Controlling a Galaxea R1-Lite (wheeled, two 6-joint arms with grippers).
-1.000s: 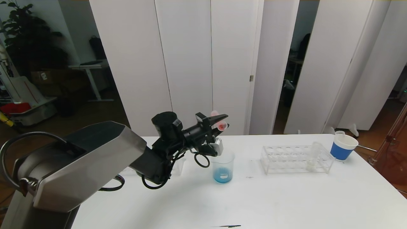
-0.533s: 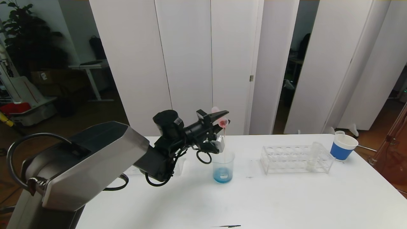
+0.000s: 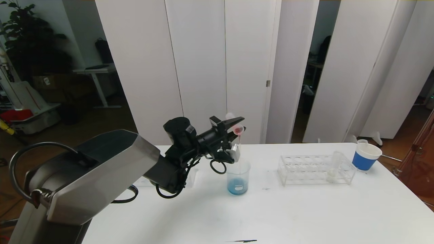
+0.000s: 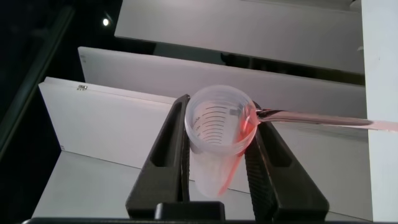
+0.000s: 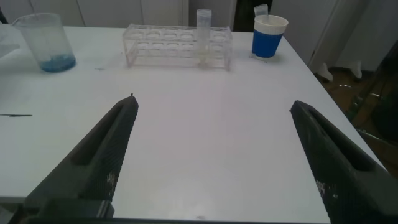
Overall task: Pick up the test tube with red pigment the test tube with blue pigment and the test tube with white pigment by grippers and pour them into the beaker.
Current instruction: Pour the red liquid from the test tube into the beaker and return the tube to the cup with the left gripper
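Spanning the near foreground of the right wrist view, the right gripper (image 5: 214, 155) hovers low over the near part of the white table (image 3: 305, 217) with its two dark fingers spread wide and nothing between them; it does not appear in the head view. Farther in, left of centre, the beaker (image 3: 238, 178) stands upright on the table with a shallow layer of blue liquid at its bottom. Directly above it, the left gripper (image 3: 237, 127), reaching in from the left on its black arm, has its fingers pressed against the sides of the test tube with red pigment (image 3: 236, 128), which is tipped mouth-down; a thin red stream (image 3: 240, 149) falls from the tube's lip toward the beaker's open mouth. The left wrist view shows the same tube (image 4: 217, 134) pinched between the two dark fingers (image 4: 163, 155), with a streak of red along its inner wall and the stream leaving its rim. To the right of the beaker, apart from it, a clear tube rack (image 3: 315, 169) rests on the table; the test tube with white pigment (image 3: 334, 166) stands upright in a slot near the rack's right end. Beyond the rack, at the far right corner, sits a blue-banded white paper cup (image 3: 365, 156). White panels (image 3: 200, 61) close off the scene behind the table.
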